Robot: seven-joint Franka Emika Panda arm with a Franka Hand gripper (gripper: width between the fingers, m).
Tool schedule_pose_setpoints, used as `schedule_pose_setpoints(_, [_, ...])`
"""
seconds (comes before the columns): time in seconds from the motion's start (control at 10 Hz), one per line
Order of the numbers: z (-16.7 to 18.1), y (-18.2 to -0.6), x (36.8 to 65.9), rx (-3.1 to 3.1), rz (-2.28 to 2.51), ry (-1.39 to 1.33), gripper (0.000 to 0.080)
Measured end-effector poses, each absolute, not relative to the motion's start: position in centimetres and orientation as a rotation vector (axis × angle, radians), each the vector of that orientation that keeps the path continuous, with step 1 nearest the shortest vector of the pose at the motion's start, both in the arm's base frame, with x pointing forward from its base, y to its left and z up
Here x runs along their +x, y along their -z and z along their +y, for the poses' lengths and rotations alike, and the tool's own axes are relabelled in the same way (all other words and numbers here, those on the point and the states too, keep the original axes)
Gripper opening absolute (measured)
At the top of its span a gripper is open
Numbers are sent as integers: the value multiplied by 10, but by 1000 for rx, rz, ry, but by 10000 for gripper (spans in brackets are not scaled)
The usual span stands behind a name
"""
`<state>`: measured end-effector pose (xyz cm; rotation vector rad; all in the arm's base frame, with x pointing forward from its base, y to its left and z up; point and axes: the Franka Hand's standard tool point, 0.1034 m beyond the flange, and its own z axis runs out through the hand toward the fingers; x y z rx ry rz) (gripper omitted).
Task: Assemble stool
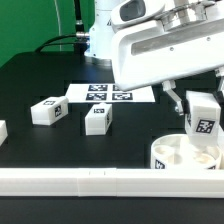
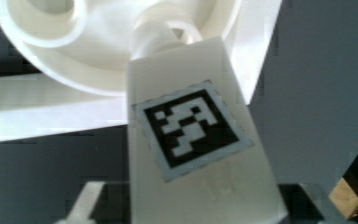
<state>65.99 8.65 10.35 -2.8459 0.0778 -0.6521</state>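
The held leg stood upright, pinched near its top by the pincer, its lower end over the round seat just below the pincer; we could not tell whether they touched. A nearer loose leg and a farther loose leg lay on the desk, well apart from the pincer, near the marker board

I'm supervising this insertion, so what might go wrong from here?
The leg in the jaws is poised over the seat; if its tip misses a socket, it may jam on the rim. The seat seems to lie free beside the rail, so an off-centre push might shift it.
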Motion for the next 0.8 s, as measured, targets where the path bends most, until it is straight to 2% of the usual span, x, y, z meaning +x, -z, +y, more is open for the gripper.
schedule_pose_setpoints(0.8, [90, -103, 665, -2841, 75, 657, 333])
